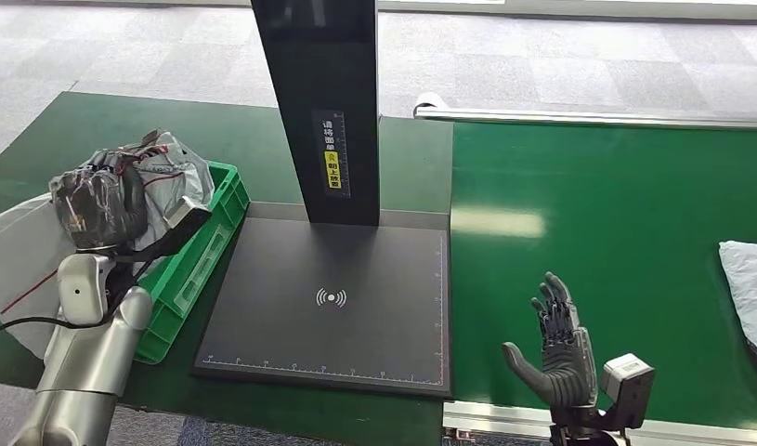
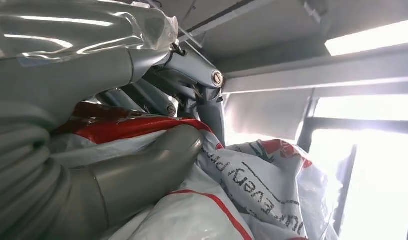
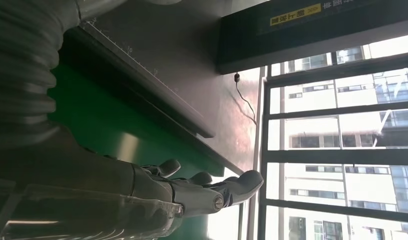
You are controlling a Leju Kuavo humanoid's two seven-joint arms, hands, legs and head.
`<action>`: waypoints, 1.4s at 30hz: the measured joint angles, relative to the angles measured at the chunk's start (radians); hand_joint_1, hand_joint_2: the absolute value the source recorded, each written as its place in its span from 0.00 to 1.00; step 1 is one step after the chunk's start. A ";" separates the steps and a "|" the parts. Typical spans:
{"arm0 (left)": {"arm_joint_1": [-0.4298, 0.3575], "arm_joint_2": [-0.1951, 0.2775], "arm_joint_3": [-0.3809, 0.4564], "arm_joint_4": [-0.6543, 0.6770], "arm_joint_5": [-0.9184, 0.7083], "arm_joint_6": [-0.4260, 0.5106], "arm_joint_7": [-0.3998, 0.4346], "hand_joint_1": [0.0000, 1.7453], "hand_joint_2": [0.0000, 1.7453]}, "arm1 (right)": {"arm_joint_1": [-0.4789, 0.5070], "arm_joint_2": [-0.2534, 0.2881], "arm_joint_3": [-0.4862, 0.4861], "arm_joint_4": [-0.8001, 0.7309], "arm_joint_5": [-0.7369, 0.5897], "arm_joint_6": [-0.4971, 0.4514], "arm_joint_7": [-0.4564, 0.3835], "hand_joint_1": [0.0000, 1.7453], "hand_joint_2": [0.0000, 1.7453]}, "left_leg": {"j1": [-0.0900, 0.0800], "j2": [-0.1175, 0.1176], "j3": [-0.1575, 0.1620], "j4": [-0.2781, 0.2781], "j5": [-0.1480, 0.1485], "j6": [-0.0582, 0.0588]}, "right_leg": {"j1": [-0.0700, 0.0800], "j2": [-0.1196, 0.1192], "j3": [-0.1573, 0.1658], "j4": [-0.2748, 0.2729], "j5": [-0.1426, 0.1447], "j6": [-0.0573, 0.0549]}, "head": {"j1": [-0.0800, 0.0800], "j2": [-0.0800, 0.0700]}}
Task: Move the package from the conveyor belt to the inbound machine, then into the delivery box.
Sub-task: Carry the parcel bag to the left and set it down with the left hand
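Glossy green belt (image 1: 616,242); left hand (image 1: 100,204) grips crinkled plastic package (image 1: 175,172).

I see the package (image 1: 175,172), a crumpled white plastic mailer with red stripes and black print, gripped in my left hand (image 1: 100,204) above the green delivery box (image 1: 207,246). The inbound machine (image 1: 328,297) is a dark flat scan plate with a black upright post, just beside the green conveyor belt (image 1: 616,242).

Count: two poly mailer packages, one held (image 1: 170,172) and one on the conveyor belt (image 1: 748,279); one green crate (image 1: 202,251); one scanning platform (image 1: 332,297); two robot hands, left (image 1: 100,204), right (image 1: 560,348).
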 joint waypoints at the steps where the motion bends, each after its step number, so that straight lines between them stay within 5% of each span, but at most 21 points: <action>1: -0.008 0.003 0.007 0.028 -0.009 0.000 0.010 1.00 1.00 | 0.004 0.001 0.000 -0.004 0.000 -0.001 0.000 0.00 1.00 | 0.000 0.000 0.000 0.000 0.000 0.000 | 0.000 0.000 0.000 0.000 0.000 0.000 | 0.000 0.000; 8: -0.037 0.012 0.033 0.141 -0.041 -0.010 0.049 1.00 1.00 | 0.016 0.006 0.000 -0.025 -0.002 -0.005 0.001 0.00 1.00 | 0.000 0.000 -0.001 0.000 0.000 0.000 | 0.000 0.000 -0.001 0.000 0.000 0.000 | 0.000 0.000; 12: -0.052 0.014 0.035 0.184 -0.061 -0.015 0.063 0.03 1.00 | 0.016 0.008 -0.001 -0.033 0.000 -0.002 0.005 0.00 1.00 | 0.000 0.000 -0.001 0.000 0.000 0.000 | 0.000 0.000 -0.001 0.000 0.000 0.000 | 0.000 0.000; 13: -0.058 0.014 0.035 0.195 -0.062 -0.012 0.060 0.00 1.00 | 0.015 0.008 -0.001 -0.034 0.000 0.000 0.006 0.00 1.00 | 0.000 0.000 -0.001 0.000 0.000 0.000 | 0.000 0.000 -0.001 0.000 0.000 0.000 | 0.000 0.000; 21: -0.084 0.000 0.033 0.254 0.048 -0.010 -0.032 0.00 1.00 | 0.008 0.007 0.000 -0.033 0.001 0.001 0.006 0.00 1.00 | 0.000 0.000 -0.001 0.000 0.000 0.000 | 0.000 0.000 -0.001 0.000 0.000 0.000 | 0.000 0.000; 32: -0.058 -0.038 0.023 0.225 0.570 -0.076 -0.354 0.00 1.00 | 0.008 0.005 0.012 -0.026 -0.018 -0.030 0.001 0.00 1.00 | 0.000 0.000 -0.002 0.000 0.000 0.000 | 0.000 0.000 -0.001 0.000 0.000 0.000 | 0.000 0.000; 39: 0.041 -0.074 -0.046 0.061 0.810 -0.180 -0.480 0.00 1.00 | 0.008 0.002 0.017 -0.021 -0.030 -0.045 -0.005 0.00 1.00 | 0.000 0.000 -0.003 0.000 0.000 0.000 | 0.000 0.000 -0.002 0.000 0.000 0.000 | 0.000 0.000; 42: 0.094 -0.086 -0.082 -0.012 0.927 -0.334 -0.510 0.00 1.00 | 0.008 0.000 0.017 -0.018 -0.032 -0.046 -0.007 0.00 1.00 | 0.000 0.000 -0.003 0.000 0.000 0.000 | 0.000 0.000 -0.002 0.000 0.000 0.000 | 0.000 0.000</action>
